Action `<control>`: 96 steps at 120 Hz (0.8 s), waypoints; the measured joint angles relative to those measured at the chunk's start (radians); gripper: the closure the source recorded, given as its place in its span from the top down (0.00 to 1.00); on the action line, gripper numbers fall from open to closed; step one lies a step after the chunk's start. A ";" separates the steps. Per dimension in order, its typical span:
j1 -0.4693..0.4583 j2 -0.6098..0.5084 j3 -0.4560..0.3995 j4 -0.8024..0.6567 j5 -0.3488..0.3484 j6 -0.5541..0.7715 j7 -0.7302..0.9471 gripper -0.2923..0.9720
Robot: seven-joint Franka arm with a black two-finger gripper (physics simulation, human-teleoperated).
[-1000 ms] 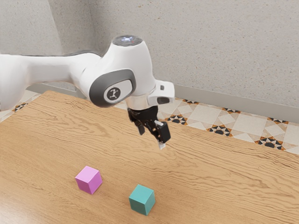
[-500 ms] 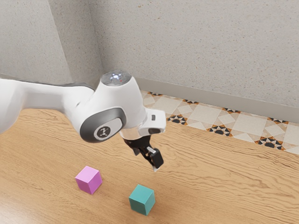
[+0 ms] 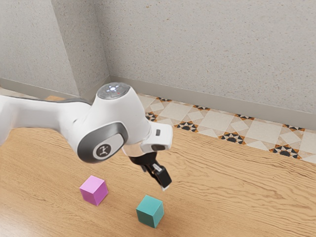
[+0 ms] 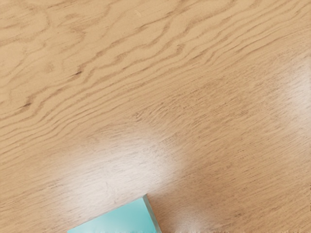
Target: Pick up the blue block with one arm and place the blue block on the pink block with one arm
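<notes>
Claw point(image 3: 157, 178): we read it as spread, its two black fingers point(image 3: 164, 178) apart and pinching nothing. It hangs in the air above the surface point(image 3: 237, 182), just left of centre in the lower half of the exterior view. One fingertip is pale at the end and points down toward the exterior view's right.

Blue block point(image 3: 150, 211) (teal-blue in the render): sits on the surface at the bottom of the exterior view, just below the claw and slightly toward the exterior view's left of the pale tip. We see a clear gap between claw and block, no contact. In the wrist view a corner and the top face of the blue block point(image 4: 121, 221) show close under the hand, with wood grain and pale glare patches around it.

Pink block point(image 3: 94, 190): also on the surface, lower left of the exterior view, near the blue block but apart from it.

Arm point(image 3: 44, 116): white links come in roughly level from the exterior view's left edge. A large grey-and-white joint point(image 3: 111, 138) sits left of centre. The wrist bends down from it and tilts the claw toward the lower right.

Behind: patterned floor tiles point(image 3: 256, 131) past the surface's far edge, and a speckled wall point(image 3: 207, 44) across the top.
</notes>
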 joint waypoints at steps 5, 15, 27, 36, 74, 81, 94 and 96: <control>0.000 -0.014 -0.001 -0.016 -0.006 0.001 0.011 0.77; 0.000 -0.042 -0.004 -0.051 -0.018 0.005 0.023 0.77; 0.000 -0.055 -0.004 -0.069 -0.041 0.006 0.014 0.77; 0.000 -0.061 -0.004 -0.079 -0.051 0.006 -0.002 0.77; 0.000 -0.105 -0.007 -0.150 -0.082 -0.009 -0.058 0.77; 0.000 -0.087 -0.005 -0.151 -0.088 -0.006 -0.065 0.77; 0.000 -0.052 -0.004 -0.152 -0.103 0.014 -0.078 0.77; 0.000 -0.049 -0.004 -0.153 -0.105 0.017 -0.079 0.77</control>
